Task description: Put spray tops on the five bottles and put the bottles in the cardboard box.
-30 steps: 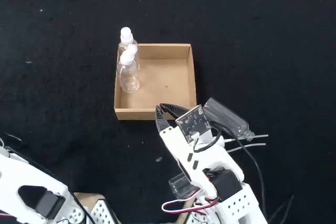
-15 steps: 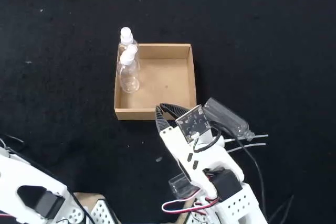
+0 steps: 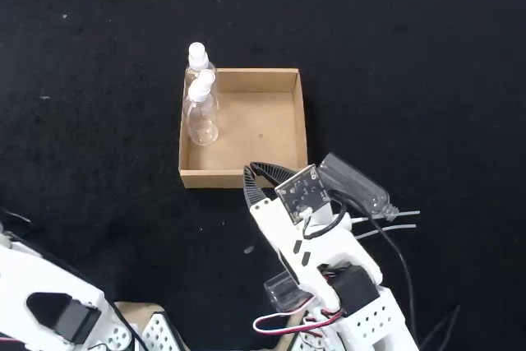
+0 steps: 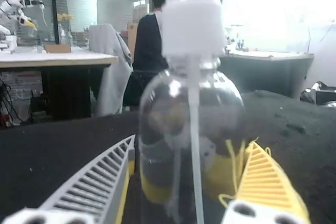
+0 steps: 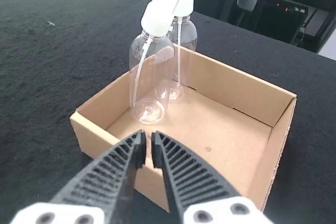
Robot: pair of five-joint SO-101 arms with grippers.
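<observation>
Where black cloth covers the table [image 3: 427,80], left end effector [image 4: 192,144] open around a bottle [image 4: 184,103]; right end effector [image 5: 147,139] closed.

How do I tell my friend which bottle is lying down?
Start at the cardboard box on the black table. Off its corner nearest the white arm lies a clear bottle. Unlike the two bottles standing in the box, it is on its side.

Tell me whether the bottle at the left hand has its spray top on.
On. The left wrist view shows a white spray top seated on the clear bottle, its dip tube running down inside.
</observation>
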